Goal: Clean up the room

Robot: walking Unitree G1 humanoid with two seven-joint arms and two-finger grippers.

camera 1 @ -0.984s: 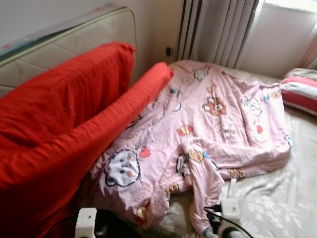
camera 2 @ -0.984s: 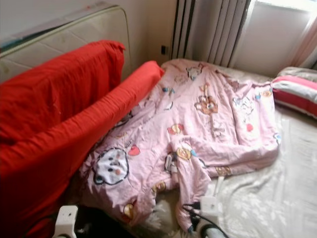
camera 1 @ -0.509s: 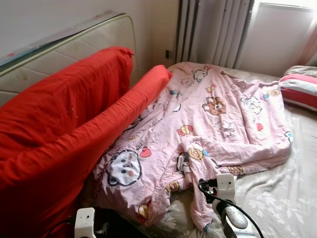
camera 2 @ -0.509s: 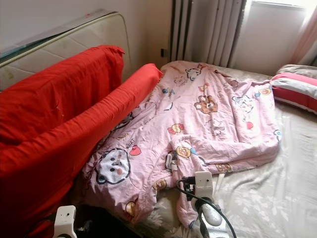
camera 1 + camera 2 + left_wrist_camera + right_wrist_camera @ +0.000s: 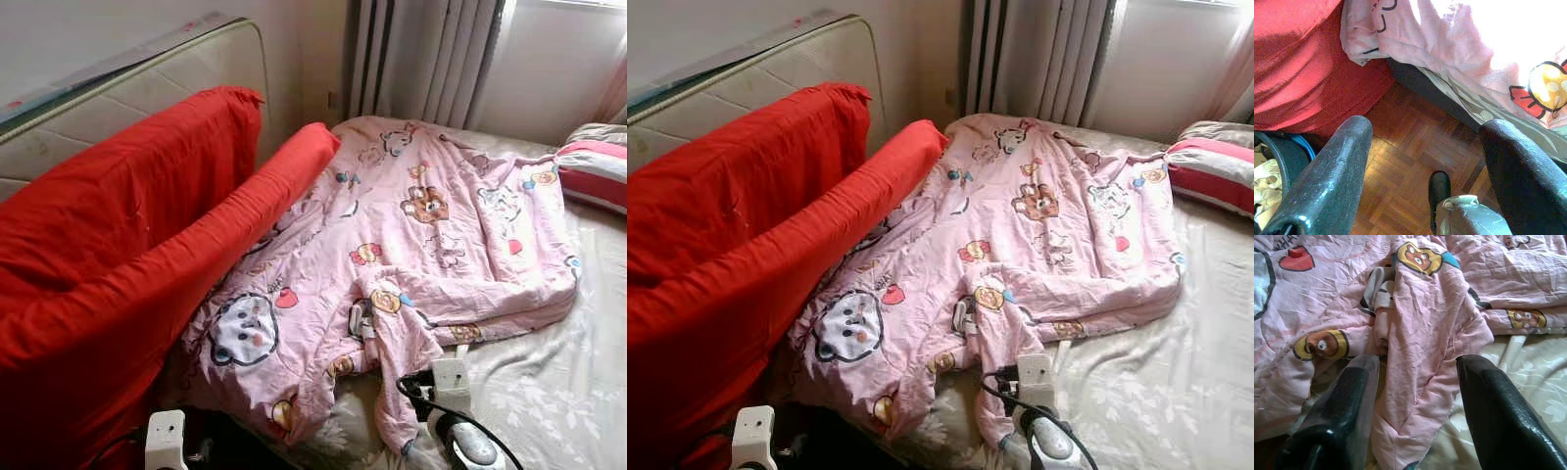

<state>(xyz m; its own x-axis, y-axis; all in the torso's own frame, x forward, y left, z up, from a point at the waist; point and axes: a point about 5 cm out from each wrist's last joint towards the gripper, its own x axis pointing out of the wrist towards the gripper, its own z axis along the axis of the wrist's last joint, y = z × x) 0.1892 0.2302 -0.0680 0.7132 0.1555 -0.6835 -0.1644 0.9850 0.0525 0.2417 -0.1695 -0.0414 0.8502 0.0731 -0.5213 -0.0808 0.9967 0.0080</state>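
Observation:
A crumpled pink quilt (image 5: 421, 225) printed with cartoon animals lies spread over the bed. One fold of it hangs toward the near edge. My right gripper (image 5: 1418, 362) hovers open just above that fold (image 5: 1425, 333), with nothing between its fingers. Its white wrist (image 5: 451, 377) shows at the quilt's near edge. My left gripper (image 5: 1427, 127) is open and empty, low beside the bed over the parquet floor (image 5: 1410, 161). Its wrist (image 5: 165, 436) sits at the lower left.
A red-covered mattress (image 5: 118, 245) leans along the bed's left side, with a bare mattress (image 5: 147, 83) behind it against the wall. A striped pillow (image 5: 593, 171) lies at the far right. Grey floral sheet (image 5: 549, 392) shows beside the quilt. Curtains (image 5: 421, 54) hang behind.
My right arm reached forward to the quilt's near fold, then drew back a little. The view has bobbed slightly. The quilt and the left arm have stayed put.

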